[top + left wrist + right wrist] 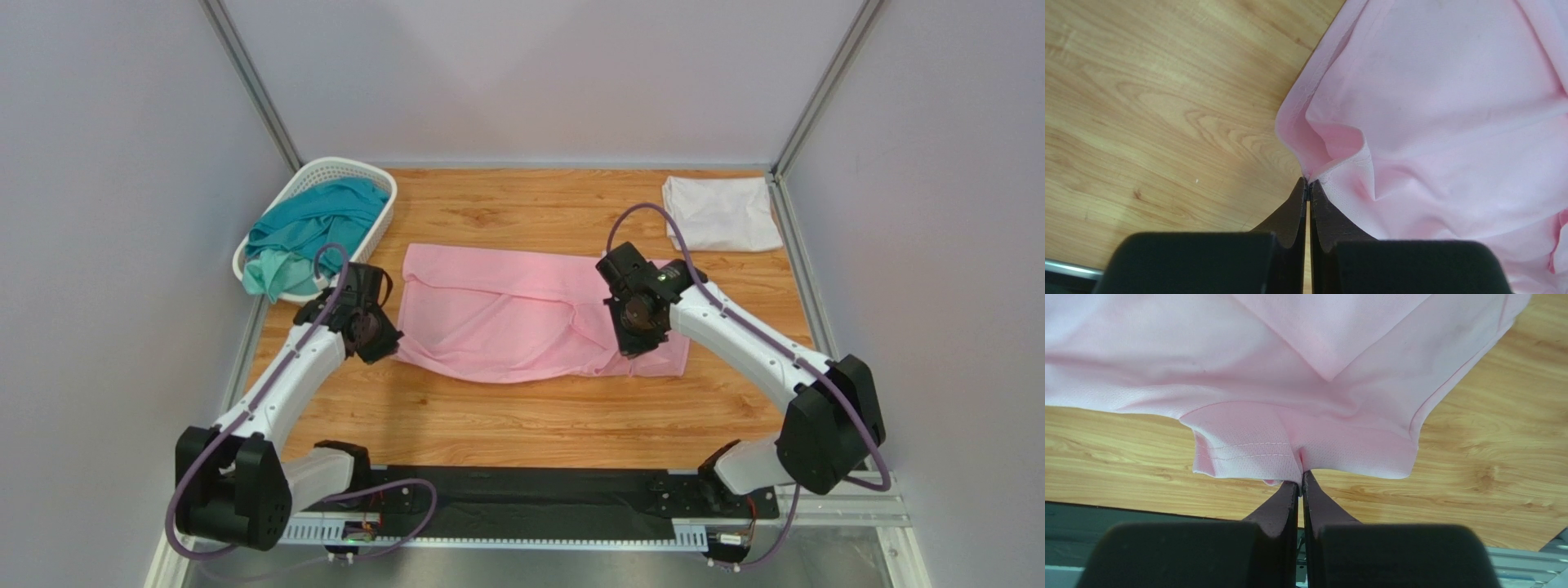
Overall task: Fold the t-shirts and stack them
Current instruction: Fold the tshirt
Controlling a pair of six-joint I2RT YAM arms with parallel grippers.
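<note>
**Operator:** Where is the shirt I'm working on?

**Spotter:** Your pink t-shirt (515,312) lies in the middle of the tabletop (515,423), stretched sideways as a long band between your two arms. It is plain light pink. One layer is folded over the other, with a slanting crease and loose wrinkles across it. Close up, the cloth shows a fine mesh-like knit, and a double line of stitching runs along the hem.

**Operator:** What do my claws have?

**Spotter:** Your left claw (1308,182) is pinched tight on the shirt's left edge, and the cloth bunches into a small fold right at the tips. Your right claw (1301,473) is closed just as tight on the hemmed edge at the shirt's right near side, and the fabric puckers where the two tips meet. Both claws grip cloth at the very tip, with no gap between the fingers.

**Operator:** And around it?

**Spotter:** Your white t-shirt (721,212) sits folded flat in the far right corner, well apart from the pink one. Your teal t-shirt (313,227) is crumpled in the white lattice basket (331,163) at the far left, with a paler green part at its near end. That end of the basket is near your left claw.
</note>
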